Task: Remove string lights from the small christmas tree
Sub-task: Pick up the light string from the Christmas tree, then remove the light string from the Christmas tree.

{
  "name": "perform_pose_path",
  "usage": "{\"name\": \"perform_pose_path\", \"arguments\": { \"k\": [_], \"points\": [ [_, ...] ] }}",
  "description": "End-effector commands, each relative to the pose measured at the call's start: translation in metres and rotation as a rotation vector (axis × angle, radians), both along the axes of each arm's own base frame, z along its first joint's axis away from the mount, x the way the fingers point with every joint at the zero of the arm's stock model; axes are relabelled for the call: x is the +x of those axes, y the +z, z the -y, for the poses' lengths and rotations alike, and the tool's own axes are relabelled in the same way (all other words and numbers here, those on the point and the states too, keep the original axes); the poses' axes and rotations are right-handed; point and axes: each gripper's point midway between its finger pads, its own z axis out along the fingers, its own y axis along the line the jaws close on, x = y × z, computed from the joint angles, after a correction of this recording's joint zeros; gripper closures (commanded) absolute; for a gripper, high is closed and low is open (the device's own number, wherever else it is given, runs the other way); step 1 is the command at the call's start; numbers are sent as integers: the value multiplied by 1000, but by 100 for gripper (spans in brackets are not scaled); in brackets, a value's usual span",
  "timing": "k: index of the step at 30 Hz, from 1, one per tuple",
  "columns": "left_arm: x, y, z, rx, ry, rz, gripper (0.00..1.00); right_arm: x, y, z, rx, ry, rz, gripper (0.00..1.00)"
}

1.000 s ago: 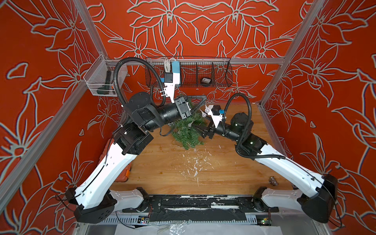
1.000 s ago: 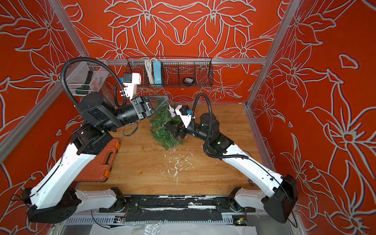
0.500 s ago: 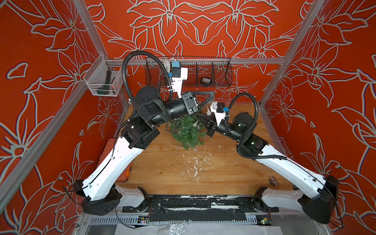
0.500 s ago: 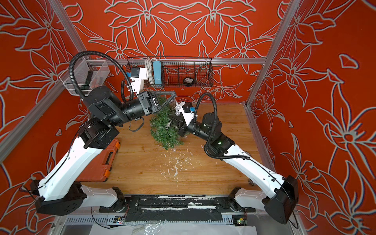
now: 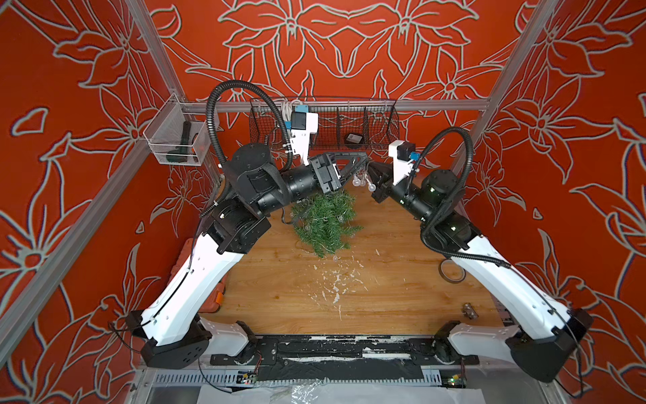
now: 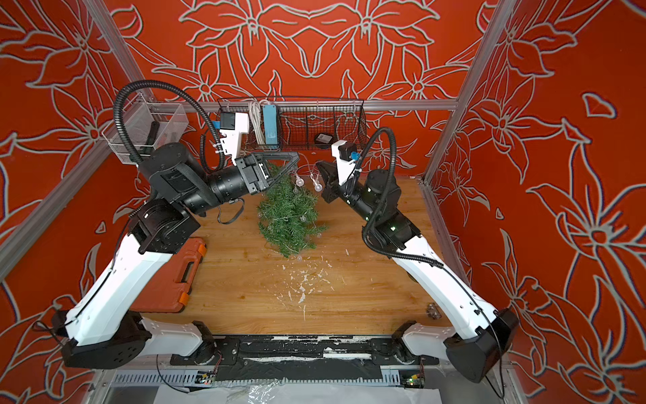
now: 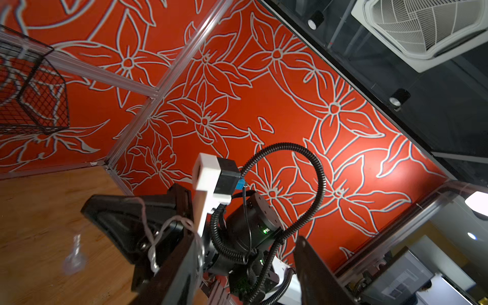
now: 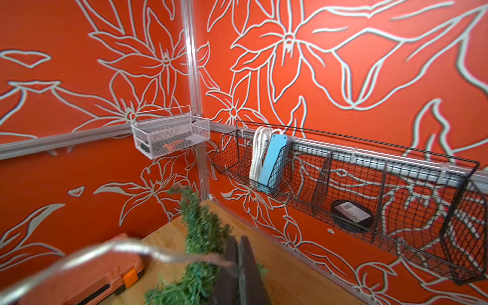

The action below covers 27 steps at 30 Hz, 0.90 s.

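Wooden tabletop [image 5: 384,286], back edge: right gripper [image 8: 237,244] pinching pale bulb-strung string lights [image 5: 357,180], presumably to strip small green bristly christmas tree [image 5: 325,224]; left gripper [image 5: 361,161] spread.

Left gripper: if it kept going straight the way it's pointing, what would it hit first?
Probably the right gripper, shut on the string lights wire, right in front of the open left gripper. Depth is unclear, so it might slip past.

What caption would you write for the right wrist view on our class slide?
Shut right pincer grips the string lights in front of the small christmas tree.
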Motion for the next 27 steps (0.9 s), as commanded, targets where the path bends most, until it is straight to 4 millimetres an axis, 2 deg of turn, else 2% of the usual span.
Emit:
{"name": "perform_pose_path", "arguments": {
  "k": [1, 3, 7, 10, 12, 16, 19, 24, 27],
  "points": [
    [18, 8, -44, 22, 153, 55, 39, 32, -3, -5, 14, 15, -63, 100],
    [33, 4, -67, 55, 247, 82, 35, 49, 2, -12, 25, 30, -70, 100],
    [77, -15, -108, 159, 439, 103, 26, 80, 10, -31, 55, 88, -81, 100],
    [110, -32, -126, 192, 456, 123, 24, 99, 15, -45, 71, 131, -83, 100],
    [129, -44, -127, 206, 431, 132, 24, 110, 19, -54, 85, 161, -80, 100],
    [167, -78, -114, 248, 363, 108, 24, 131, 28, -76, 118, 243, -78, 100],
    [191, -99, -113, 282, 373, 94, 24, 142, 35, -90, 124, 299, -71, 100],
    [222, -118, -115, 325, 389, 86, 24, 166, 35, -93, 206, 352, -78, 100],
    [234, -128, -110, 320, 364, 88, 23, 171, 35, -91, 245, 376, -75, 100]
  ]
}}
